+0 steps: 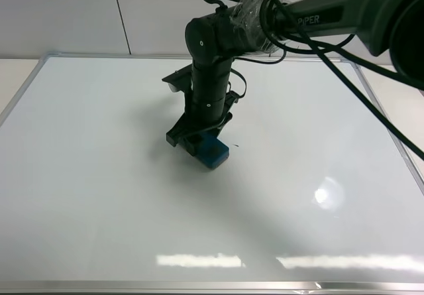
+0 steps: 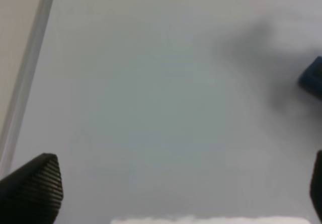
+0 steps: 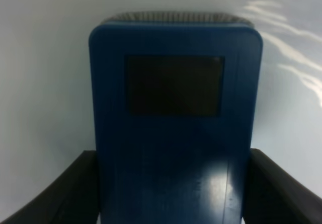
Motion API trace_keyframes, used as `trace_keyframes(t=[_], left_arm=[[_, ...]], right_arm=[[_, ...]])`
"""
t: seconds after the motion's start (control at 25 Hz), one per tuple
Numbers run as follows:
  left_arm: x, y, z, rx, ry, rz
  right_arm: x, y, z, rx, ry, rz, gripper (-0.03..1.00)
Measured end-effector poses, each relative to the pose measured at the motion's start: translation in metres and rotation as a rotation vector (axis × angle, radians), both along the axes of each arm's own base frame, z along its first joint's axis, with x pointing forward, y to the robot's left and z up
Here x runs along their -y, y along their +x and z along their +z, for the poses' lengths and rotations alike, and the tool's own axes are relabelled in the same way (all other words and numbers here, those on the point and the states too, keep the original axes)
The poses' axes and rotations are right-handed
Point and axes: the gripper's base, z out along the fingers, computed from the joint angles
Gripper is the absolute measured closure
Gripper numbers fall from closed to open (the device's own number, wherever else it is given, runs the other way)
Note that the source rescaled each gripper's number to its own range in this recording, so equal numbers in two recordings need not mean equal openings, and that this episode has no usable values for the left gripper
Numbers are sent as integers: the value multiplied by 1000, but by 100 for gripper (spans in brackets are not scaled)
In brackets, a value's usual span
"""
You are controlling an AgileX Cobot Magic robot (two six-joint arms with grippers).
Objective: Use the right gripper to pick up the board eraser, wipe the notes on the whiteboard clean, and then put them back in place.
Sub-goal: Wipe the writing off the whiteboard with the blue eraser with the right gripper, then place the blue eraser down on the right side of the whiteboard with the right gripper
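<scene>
Exterior high: right gripper (image 1: 202, 138), arm entering from 2 o'clock, pinching the board eraser (image 1: 214, 153), which rests on the whiteboard (image 1: 99, 176) near its centre. Left wrist: left gripper (image 2: 183, 176) spread wide above bare board, with one eraser corner in view. Right wrist: black fingers (image 3: 65, 194) clamp the eraser's two long sides.

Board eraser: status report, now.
Right tool shut on teal-blue rectangular board eraser, down on glossy white whiteboard. Left tool open, holding nothing. Nothing in the way.

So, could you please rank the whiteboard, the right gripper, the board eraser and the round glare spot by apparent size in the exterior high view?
1. whiteboard
2. right gripper
3. board eraser and round glare spot: roughly alike, and the gripper hides part of the eraser, so unranked.
</scene>
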Motion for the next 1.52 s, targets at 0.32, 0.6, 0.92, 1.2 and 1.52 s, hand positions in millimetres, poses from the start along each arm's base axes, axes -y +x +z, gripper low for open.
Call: trace_keyframes(t=[0.32, 0.6, 0.92, 1.2, 1.52], left_arm=[[0, 0, 0, 0, 0, 0], [0, 0, 0, 0, 0, 0], [0, 0, 0, 0, 0, 0], [0, 0, 0, 0, 0, 1], [0, 0, 0, 0, 0, 1]], right_arm=[[36, 0, -4, 18, 12, -132, 95], [104, 28, 3, -18, 26, -306, 95], [131, 36, 35, 31, 61, -382, 95], [158, 41, 61, 48, 81, -483, 95], [209, 40, 48, -16, 38, -614, 95]])
